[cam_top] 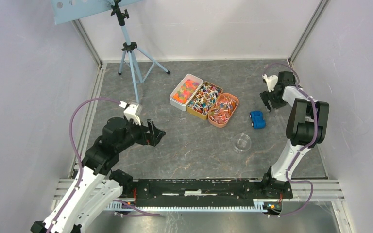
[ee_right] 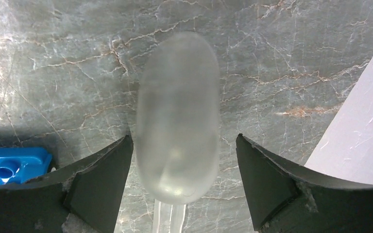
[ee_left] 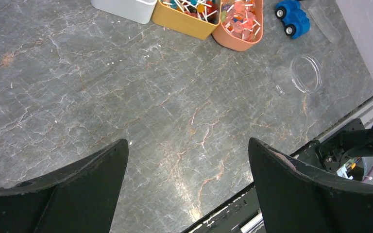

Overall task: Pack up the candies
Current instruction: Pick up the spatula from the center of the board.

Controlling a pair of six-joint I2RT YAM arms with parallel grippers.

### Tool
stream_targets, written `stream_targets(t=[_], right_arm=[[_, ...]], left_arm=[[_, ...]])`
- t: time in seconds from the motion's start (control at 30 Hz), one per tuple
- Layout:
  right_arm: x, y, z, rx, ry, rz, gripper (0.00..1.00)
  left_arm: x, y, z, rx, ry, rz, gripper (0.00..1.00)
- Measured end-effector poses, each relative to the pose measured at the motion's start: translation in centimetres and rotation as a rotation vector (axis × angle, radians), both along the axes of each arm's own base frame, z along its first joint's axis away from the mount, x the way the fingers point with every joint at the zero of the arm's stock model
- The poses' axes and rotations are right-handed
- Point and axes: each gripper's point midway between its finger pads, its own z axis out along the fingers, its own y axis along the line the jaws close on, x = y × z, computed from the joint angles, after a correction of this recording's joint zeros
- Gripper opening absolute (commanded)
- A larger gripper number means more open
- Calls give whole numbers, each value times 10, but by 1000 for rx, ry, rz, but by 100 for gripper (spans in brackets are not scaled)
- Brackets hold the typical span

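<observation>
- Left fingers gape wide, holding nothing above the table.
- Right fingers stand apart, straddling a translucent plastic scoop.
- Candies fill three trays well ahead of the left fingers.

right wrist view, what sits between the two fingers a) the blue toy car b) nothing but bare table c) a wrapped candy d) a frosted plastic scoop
d: a frosted plastic scoop fills the gap between the fingers of the right gripper, while the blue toy car is off to one side.
</observation>
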Motion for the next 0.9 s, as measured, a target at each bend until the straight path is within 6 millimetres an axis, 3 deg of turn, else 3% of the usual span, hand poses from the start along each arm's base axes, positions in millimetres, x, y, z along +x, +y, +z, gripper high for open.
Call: stream_targets(t=[0.37, 0.63, 0.77, 0.9], right_arm=[[2, 0, -2, 18, -8, -25, 65], [0, -3, 2, 7, -17, -66, 57], [2, -6, 26, -3, -72, -109, 58], [6, -4, 64, 11, -176, -147, 57]], left_arm=[[-3, 1, 12, -25, -49, -2, 100], [-3, 1, 9, -20, -39, -1, 100], [-4, 2, 11, -25, -47, -2, 100], [-6, 3, 15, -33, -64, -2, 100]])
